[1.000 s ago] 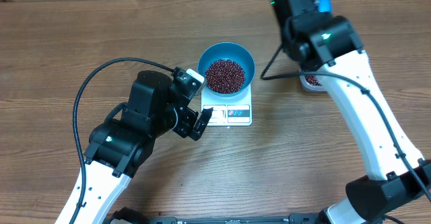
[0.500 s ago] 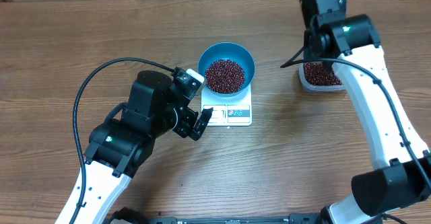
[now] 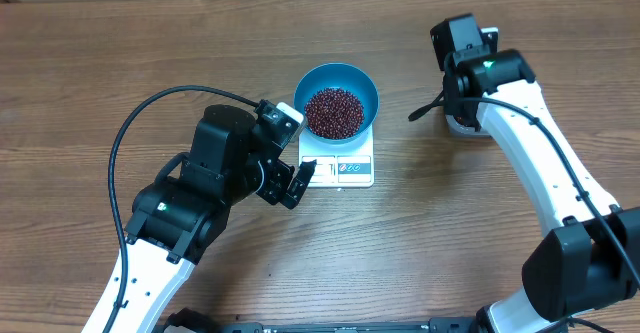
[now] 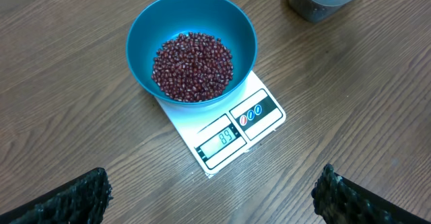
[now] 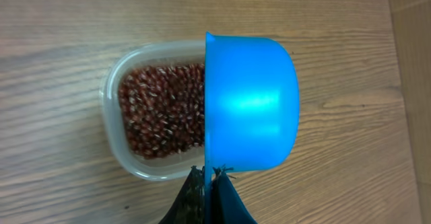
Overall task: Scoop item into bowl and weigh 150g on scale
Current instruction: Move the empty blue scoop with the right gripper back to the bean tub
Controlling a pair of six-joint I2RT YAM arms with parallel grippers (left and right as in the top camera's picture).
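Note:
The blue bowl (image 3: 338,81) stands on the white scale (image 3: 340,168) and holds a heap of red-brown beans (image 3: 333,112). In the left wrist view the bowl (image 4: 143,35), beans (image 4: 192,66) and scale (image 4: 259,113) lie ahead of my left gripper (image 4: 209,200), which is open and empty just short of the scale's front corner. My right gripper (image 5: 210,183) is shut on the handle of a blue scoop (image 5: 252,103). The scoop is turned on its side above a clear tub (image 5: 114,140) of beans (image 5: 158,113), and its inside is hidden.
My right arm (image 3: 490,73) covers most of the tub (image 3: 458,125) in the overhead view. My left arm (image 3: 215,173) lies left of the scale. Bare wooden table (image 3: 420,233) surrounds everything, and a black cable (image 3: 125,143) loops at the left.
My right arm has swung from the back of the table to over the tub, carrying the scoop. The left arm, bowl and scale have not moved.

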